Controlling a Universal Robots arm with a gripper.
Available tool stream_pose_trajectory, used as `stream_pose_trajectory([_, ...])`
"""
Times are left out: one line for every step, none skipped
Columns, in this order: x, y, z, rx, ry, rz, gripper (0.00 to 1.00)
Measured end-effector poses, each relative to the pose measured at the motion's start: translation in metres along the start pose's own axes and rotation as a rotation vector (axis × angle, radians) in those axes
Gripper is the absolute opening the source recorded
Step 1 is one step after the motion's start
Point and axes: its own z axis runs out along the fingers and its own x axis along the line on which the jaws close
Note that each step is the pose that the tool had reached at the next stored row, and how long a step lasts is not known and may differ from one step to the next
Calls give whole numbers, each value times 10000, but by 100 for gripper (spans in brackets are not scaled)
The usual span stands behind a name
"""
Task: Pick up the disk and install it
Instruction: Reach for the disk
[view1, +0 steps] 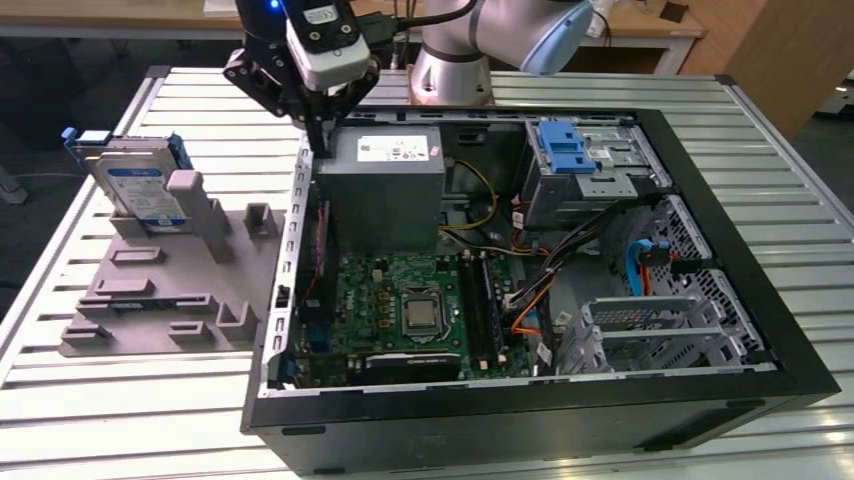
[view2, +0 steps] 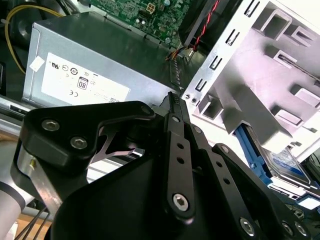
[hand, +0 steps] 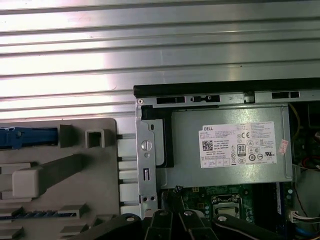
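Exterior view: the end effector (view1: 319, 150) hung with its fingers pressed together and empty, over the open computer case (view1: 534, 405). Its tip was at the corner of the grey power supply (view1: 387, 190), just beside the case wall. The disk (view1: 139, 188) (framed by its blue carrier) stood upright in the grey fixture (view1: 147, 300). It was near the far corner of the desk (view1: 120, 420) on the exterior view's left, well apart from the end effector. In the second wrist view, the joined fingertips (view2: 172, 107) lay over the power supply's edge.
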Motion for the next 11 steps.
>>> stream_pose_trajectory([7, 2, 0, -1, -1, -1, 11])
stream_pose_trajectory([15, 4, 0, -1, -1, 0, 11])
stream_pose_trajectory([25, 5, 0, 0, 0, 0, 11])
stream_pose_trajectory([35, 7, 0, -1, -1, 0, 11])
stream_pose_trajectory([41, 8, 0, 0, 0, 0, 11])
stream_pose_trajectory([46, 8, 0, 0, 1, 0, 11])
stream_pose_trajectory([47, 8, 0, 0, 0, -1, 11])
stream_pose_trajectory([48, 7, 0, 0, 0, 0, 11])
stream_pose_trajectory([50, 7, 0, 0, 0, 0, 11])
stream_pose_trajectory([51, 7, 0, 0, 0, 0, 11])
stream_pose_trajectory([52, 7, 0, 0, -1, 1, 11])
